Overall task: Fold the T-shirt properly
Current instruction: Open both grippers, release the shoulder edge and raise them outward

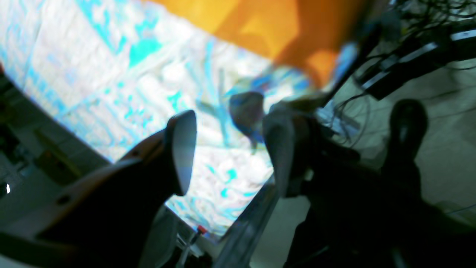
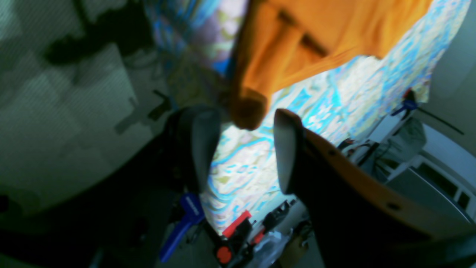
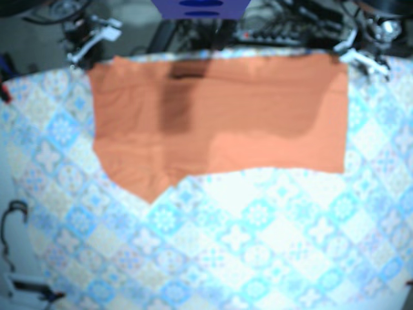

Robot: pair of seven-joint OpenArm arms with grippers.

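Note:
The orange T-shirt (image 3: 219, 123) lies spread along the far edge of the blue-and-white patterned tablecloth (image 3: 258, 239), with one pointed corner (image 3: 148, 187) reaching toward the front left. In the left wrist view my left gripper (image 1: 230, 152) is open above the cloth near the table's corner, and the shirt (image 1: 282, 29) lies beyond its fingertips. My right gripper (image 2: 243, 152) is also open, with a bunched shirt corner (image 2: 249, 111) just past its tips and not between the fingers. I cannot make out either gripper clearly in the blurred base view.
A blue clamp (image 2: 186, 219) and a red clamp (image 2: 234, 227) sit at the table's edge below the right gripper. Dark cables and equipment (image 1: 405, 63) lie off the table beyond its edge (image 1: 253, 212). More gear lines the far side (image 3: 277, 29).

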